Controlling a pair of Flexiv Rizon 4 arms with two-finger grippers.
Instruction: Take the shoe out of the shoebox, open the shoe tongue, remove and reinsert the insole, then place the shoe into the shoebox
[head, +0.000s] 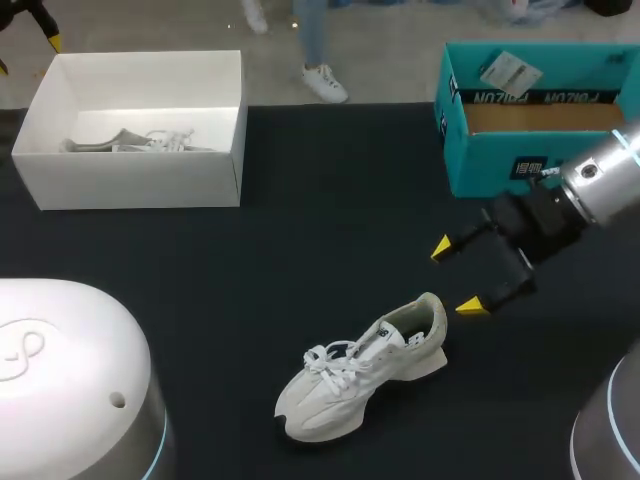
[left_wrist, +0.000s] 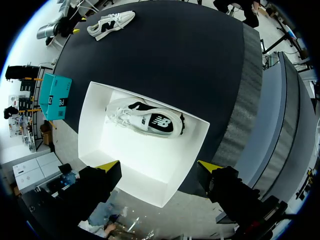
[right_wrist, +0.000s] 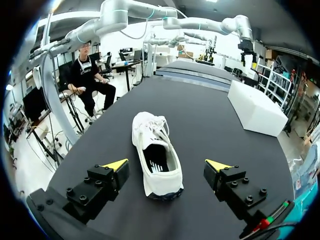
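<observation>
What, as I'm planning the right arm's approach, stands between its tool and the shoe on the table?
Nothing visible does. The right tool hangs open near the heel of the shoe, with only bare black table between them. The teal box and the white shoebox stand clear of that gap.

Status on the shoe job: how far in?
Done: one shoe lies out on the table, clear of the white box. In hand: nothing; the right gripper is open at its heel, left gripper open over the box. Left: tongue, insole, reboxing, as far as I can tell.
</observation>
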